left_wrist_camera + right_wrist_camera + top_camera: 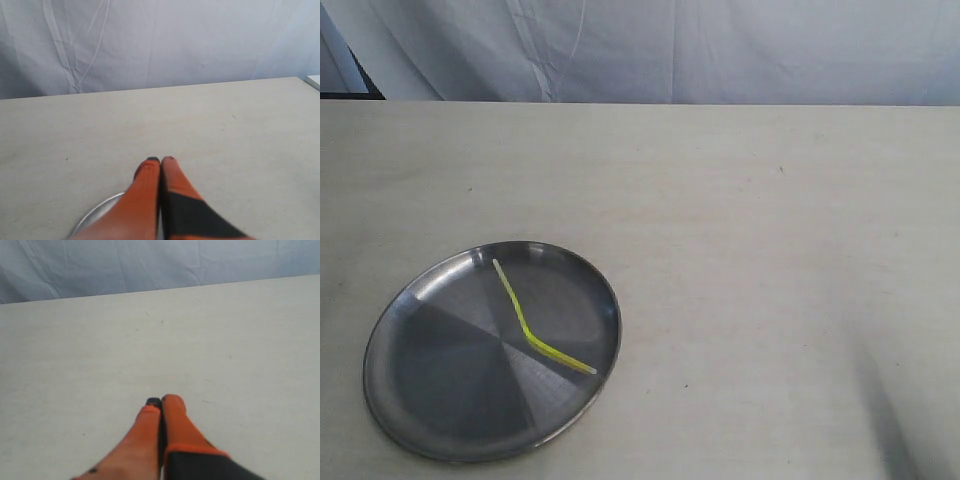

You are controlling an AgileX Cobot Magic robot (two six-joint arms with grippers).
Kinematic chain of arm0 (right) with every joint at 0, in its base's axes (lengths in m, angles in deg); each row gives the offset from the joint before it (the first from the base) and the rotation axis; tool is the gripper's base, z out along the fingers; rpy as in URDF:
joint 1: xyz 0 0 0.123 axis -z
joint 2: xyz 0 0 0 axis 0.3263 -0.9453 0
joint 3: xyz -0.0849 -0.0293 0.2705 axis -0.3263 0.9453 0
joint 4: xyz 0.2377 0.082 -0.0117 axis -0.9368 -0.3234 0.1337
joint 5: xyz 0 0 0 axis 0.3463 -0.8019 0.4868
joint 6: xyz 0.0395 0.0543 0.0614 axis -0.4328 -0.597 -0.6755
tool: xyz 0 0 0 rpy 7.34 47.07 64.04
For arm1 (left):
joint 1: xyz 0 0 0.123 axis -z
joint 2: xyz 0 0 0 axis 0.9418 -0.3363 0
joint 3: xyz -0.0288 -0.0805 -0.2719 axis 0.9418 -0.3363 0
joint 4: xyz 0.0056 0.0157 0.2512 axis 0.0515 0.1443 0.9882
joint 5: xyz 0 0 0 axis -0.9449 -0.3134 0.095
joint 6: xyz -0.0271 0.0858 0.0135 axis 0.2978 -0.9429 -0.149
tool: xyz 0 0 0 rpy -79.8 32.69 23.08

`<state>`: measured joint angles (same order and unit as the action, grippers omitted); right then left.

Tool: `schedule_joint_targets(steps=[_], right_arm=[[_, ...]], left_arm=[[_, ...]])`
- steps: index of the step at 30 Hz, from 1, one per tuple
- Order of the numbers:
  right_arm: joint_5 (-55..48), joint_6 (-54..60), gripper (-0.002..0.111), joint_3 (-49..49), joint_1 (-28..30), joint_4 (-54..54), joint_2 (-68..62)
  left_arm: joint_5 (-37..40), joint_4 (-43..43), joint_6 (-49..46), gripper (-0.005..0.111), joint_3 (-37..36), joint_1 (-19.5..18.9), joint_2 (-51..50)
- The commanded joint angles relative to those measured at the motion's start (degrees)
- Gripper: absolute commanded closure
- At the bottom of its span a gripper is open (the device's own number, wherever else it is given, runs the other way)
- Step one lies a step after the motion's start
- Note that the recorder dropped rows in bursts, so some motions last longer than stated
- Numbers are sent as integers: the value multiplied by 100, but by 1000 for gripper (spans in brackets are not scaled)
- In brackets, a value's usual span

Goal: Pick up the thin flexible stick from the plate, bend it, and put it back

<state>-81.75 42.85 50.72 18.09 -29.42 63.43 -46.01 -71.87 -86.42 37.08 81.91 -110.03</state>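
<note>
1. Left claw (161, 159): fingers pressed together, holding nothing; the plate (102, 210) rim shows just beneath it
2. Right claw (162, 401): likewise clenched and empty, only bare table (150, 340) ahead
3. Stick (528, 332): lies inside the plate, kinked past its middle (the bend looks done), one leg toward the far rim, one toward the right rim; the left arm is nearer for any regrasp
</note>
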Motion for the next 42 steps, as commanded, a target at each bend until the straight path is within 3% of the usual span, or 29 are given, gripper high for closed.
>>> schedule_joint_targets(steps=[1,14,18,21,28,42], right_arm=[[166,47,109,46,31,-99,32],[166,47,109,46,31,-99,32],[166,47,109,46,31,-99,32],[144,47,109,46,31,-99,32],[144,47,109,46,31,-99,32],[144,47,109,46,31,-99,32]], left_arm=[[-17,22,40,107,-20,-1,32],[-28,22,40,107,-20,-1,83],[-82,776,-45,107,-165,-1,438],[-322,1140,95,107,-566,-1,884],[-1047,2197,1919,107,-2051,-1,2071],[-1837,2507,2147,107,-3294,-1,2853]])
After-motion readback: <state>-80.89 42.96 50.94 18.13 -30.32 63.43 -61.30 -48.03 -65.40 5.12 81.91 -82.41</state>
